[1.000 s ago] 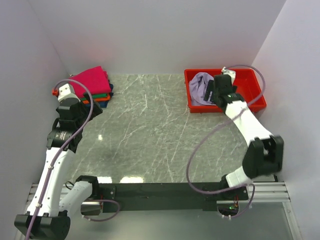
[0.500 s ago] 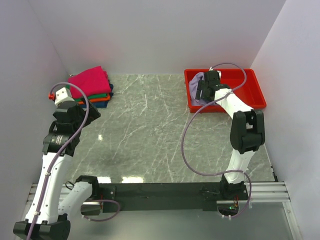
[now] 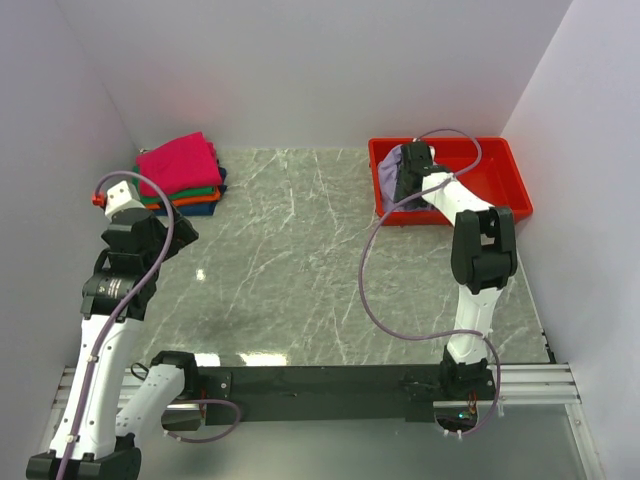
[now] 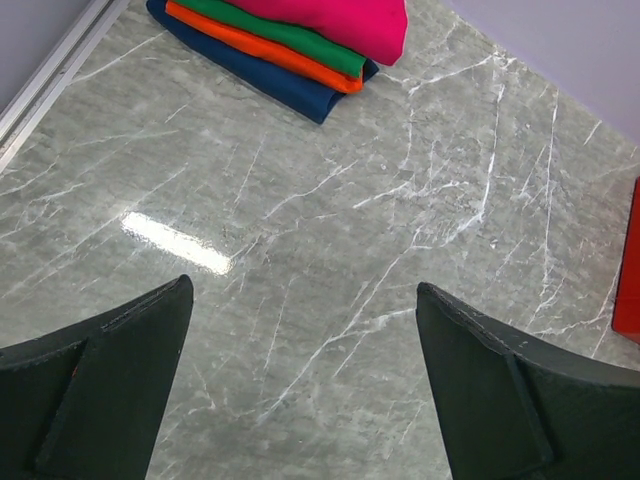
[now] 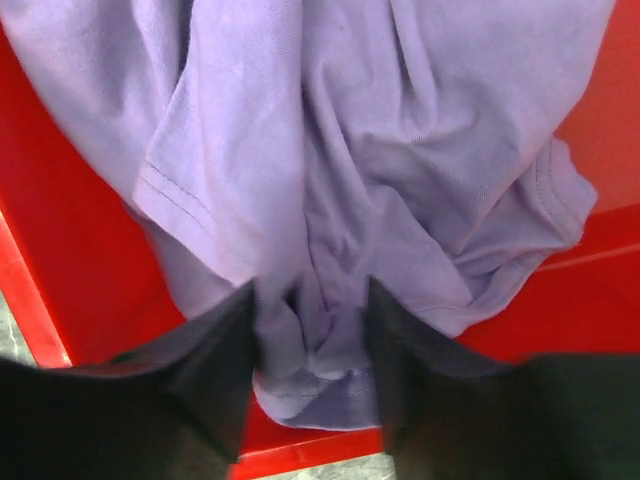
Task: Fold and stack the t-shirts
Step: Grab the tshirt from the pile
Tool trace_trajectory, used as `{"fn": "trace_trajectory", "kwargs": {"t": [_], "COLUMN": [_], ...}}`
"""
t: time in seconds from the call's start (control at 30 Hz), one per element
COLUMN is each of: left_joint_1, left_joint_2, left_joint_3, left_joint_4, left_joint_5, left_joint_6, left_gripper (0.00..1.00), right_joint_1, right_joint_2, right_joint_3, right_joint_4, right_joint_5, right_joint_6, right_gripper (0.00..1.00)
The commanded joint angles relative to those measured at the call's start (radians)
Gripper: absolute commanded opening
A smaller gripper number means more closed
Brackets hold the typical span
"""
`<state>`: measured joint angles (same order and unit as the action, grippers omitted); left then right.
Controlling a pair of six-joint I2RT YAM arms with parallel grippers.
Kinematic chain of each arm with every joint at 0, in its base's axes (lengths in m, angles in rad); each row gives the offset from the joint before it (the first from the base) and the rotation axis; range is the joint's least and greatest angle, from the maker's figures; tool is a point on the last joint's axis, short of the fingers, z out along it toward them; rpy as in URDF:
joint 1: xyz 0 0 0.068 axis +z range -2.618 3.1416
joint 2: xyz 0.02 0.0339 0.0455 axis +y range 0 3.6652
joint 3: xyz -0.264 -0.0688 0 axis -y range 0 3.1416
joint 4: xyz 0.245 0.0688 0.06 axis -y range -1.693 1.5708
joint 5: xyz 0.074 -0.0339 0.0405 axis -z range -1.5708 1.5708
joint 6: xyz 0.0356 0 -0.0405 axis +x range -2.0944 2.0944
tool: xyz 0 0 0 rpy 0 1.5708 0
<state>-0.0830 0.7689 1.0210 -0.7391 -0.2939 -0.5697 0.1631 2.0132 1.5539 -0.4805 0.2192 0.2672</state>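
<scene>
The lavender t-shirt (image 3: 390, 175) lies crumpled at the left end of the red tray (image 3: 500, 195). In the right wrist view my right gripper (image 5: 310, 300) is down in the tray, its dark fingers (image 5: 205, 350) on either side of a bunched fold of the lavender t-shirt (image 5: 400, 150), partly closed and blurred. Folded t-shirts are stacked (image 3: 183, 172) at the far left: magenta on top, then green, orange and dark blue (image 4: 300, 45). My left gripper (image 4: 305, 290) hangs wide open over bare marble, nearer than the stack, holding nothing.
The tray's red floor and near rim (image 5: 60, 270) surround the cloth. White walls close in the far, left and right sides of the table (image 3: 300, 260). A purple cable (image 3: 375, 290) loops from the right arm over the table.
The right arm has swung left along the tray and dropped onto the lavender shirt, and its jaws have begun closing round a fold. The left arm has drawn back slightly towards me.
</scene>
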Motion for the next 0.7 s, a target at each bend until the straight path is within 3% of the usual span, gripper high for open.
{"fn": "trace_trajectory", "kwargs": {"t": [0.0,0.07,0.13,0.43,0.67], "left_joint_1": [-0.003,-0.003,-0.003,-0.003,-0.003], "left_joint_2": [-0.025,-0.026,-0.026,-0.017,0.013], "left_joint_3": [0.028,0.031,0.031,0.021,0.054], "left_joint_4": [-0.003,0.0,0.009,0.087,0.118], "left_joint_5": [-0.014,-0.016,-0.016,0.024,0.085], "left_joint_6": [-0.007,-0.004,0.008,0.001,0.065], "left_gripper": [0.99,0.99,0.99,0.99,0.99], "right_joint_1": [-0.005,-0.005,-0.007,-0.005,0.012], "right_joint_2": [-0.017,-0.024,-0.03,-0.212,-0.53], "right_joint_3": [0.017,0.034,0.078,0.267,0.209], "right_joint_4": [0.002,-0.003,-0.029,-0.098,-0.086], "right_joint_5": [0.002,-0.01,-0.003,0.013,-0.125], "right_joint_6": [-0.005,-0.009,-0.01,-0.017,0.044], "right_gripper": [0.48,0.3,0.0,0.0,0.0]}}
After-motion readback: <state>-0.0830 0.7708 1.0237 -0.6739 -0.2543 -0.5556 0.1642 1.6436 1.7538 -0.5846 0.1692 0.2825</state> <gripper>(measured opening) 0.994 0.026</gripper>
